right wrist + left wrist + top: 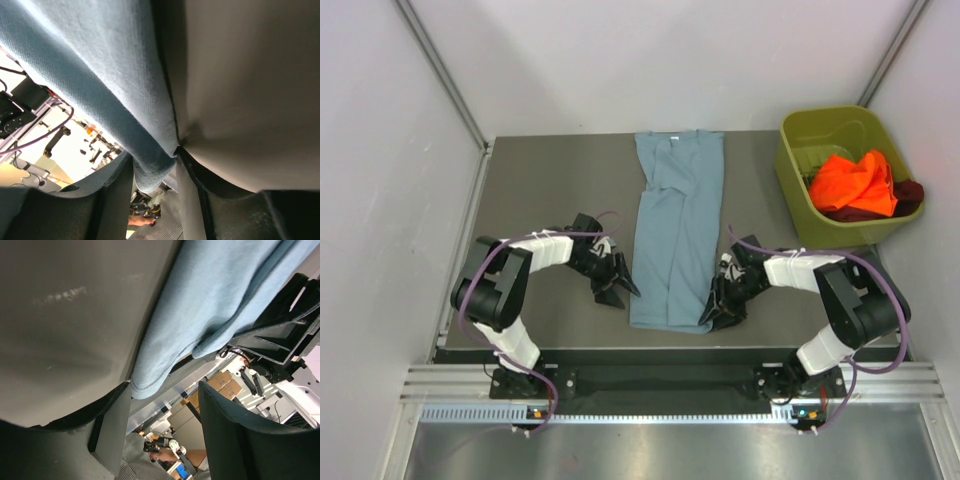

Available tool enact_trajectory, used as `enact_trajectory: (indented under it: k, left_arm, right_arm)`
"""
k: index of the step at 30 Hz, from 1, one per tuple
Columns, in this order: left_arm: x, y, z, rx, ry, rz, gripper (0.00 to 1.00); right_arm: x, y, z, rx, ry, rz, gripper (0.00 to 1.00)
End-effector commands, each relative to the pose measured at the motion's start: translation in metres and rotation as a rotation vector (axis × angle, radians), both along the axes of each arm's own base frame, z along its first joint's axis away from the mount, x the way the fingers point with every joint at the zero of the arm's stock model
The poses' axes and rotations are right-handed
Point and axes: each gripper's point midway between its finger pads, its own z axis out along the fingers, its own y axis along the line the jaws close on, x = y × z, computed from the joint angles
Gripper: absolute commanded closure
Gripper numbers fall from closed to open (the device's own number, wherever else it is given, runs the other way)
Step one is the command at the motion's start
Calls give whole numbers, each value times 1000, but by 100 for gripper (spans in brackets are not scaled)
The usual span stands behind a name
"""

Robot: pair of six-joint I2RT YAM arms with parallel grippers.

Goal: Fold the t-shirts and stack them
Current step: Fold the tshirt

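Observation:
A dusty blue-grey t-shirt point(675, 225) lies on the table as a long narrow strip, collar at the far end and hem toward me. My left gripper point(615, 285) rests low on the table just left of the hem, open, with nothing between its fingers. In the left wrist view point(164, 390) the shirt's near corner point(150, 382) lies just beyond the jaws. My right gripper point(718, 310) is at the hem's right corner. In the right wrist view point(153, 162) its fingers stand either side of that rounded, unsqueezed corner point(150, 170). An orange t-shirt point(855, 182) and a maroon one point(908, 192) sit in the bin.
An olive-green plastic bin point(830, 115) stands at the far right corner of the dark table point(550, 180). White walls close in the left, back and right sides. The table's front edge runs just on the near side of both grippers.

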Motion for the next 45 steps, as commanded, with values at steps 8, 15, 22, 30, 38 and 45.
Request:
enact_trajectory:
  k: [8,15,22,30,38,45]
  left_arm:
    - [-19,4,-14,38,57,-6,43]
    - [-20,1,-31,79,64,-13,62]
    - [-15,-11,-20,46,23,-41,98]
    - [-4,-17,21,-33,-130,-99,100]
    - [-5,-11,66,-75,-351,-184,100]
    - [-6,-12,109,-145,-503,-241,100]
  right_arm:
    - [18,-5,2,-3,-50,-43,63]
    - [26,-4,3,2,-73,-47,67]
    - [36,-4,6,0,-116,-42,97]
    - [40,-16,22,-36,-238,25,100]
    - [48,-28,57,-51,-454,106,100]
    - [66,-29,115,-22,-683,168,100]
